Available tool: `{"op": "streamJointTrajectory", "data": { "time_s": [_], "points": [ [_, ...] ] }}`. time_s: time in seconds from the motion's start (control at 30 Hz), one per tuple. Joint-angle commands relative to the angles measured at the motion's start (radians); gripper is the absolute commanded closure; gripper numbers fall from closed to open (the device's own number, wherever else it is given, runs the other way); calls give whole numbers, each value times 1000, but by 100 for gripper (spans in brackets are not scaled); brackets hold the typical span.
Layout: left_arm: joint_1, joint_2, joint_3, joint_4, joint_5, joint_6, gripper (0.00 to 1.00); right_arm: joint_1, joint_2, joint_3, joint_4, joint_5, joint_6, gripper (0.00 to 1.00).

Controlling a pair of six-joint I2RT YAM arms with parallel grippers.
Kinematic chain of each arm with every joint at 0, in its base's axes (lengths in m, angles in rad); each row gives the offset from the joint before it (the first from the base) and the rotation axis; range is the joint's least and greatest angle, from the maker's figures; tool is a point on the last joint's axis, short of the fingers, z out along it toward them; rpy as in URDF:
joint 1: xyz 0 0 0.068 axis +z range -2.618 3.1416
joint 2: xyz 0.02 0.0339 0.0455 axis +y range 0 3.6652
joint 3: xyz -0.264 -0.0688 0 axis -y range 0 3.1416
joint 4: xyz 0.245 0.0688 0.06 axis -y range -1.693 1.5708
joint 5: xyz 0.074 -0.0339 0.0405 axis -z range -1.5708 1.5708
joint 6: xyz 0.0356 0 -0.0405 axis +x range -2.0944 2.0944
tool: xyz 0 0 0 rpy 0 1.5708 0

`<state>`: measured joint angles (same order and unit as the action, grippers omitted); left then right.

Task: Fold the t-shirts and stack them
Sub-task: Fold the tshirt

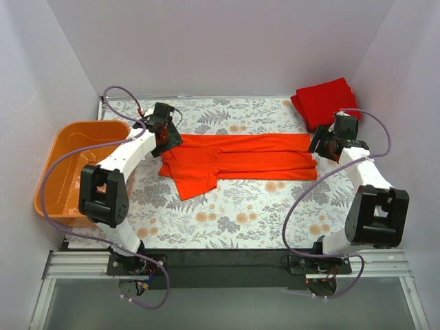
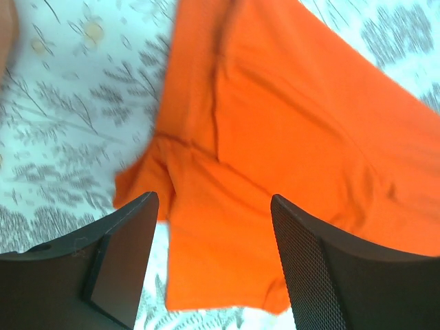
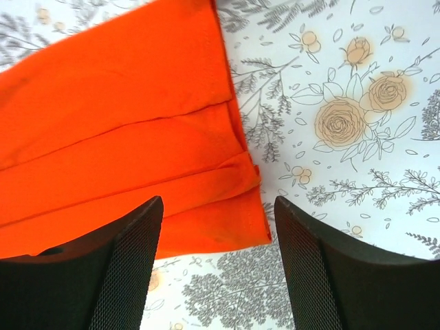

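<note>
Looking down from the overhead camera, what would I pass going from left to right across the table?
orange plastic basket → bright orange-red t-shirt, spread out mid-table → deeper red t-shirt, folded in the far right corner.

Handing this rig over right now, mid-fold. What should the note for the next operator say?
Left hand: open, holding nothing, over the sleeve end of the orange shirt.
Right hand: open, holding nothing, over its hem end.
Things: orange shirt lies mid-table, folded into a long band, one sleeve sticking out on the near side; red shirt sits folded at the far right corner; basket at left.
Done: red shirt folded; orange shirt folded lengthwise.
Left: probably tuck the sleeve, fold the band across, stack it on the red shirt.
</note>
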<state>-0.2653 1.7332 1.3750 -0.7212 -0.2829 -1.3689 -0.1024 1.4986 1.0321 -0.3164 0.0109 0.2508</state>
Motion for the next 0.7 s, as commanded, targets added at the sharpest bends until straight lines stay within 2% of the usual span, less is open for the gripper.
{"op": "streamJointTrajectory", "data": {
  "time_s": [0.0,0.13,0.3,0.47,0.6,0.67],
  "points": [
    [-101,-90,-23,-104,-61,-30,35,61,-92,-30,-30,41,-13,27],
    [-224,-147,-123,-118,-35,-71,39,151,-158,-84,-30,25,-18,25],
    [-345,-123,-189,-115,-25,-120,43,243,-207,-165,-18,-3,-21,19],
    [-374,-74,-212,-86,-27,-122,45,303,-238,-216,-9,-40,-42,14],
    [-376,-37,-229,-58,-35,-114,54,311,-241,-247,6,-77,-51,13],
    [-376,-18,-235,-57,-36,-116,55,310,-241,-268,13,-88,-56,13]
  ]
}}
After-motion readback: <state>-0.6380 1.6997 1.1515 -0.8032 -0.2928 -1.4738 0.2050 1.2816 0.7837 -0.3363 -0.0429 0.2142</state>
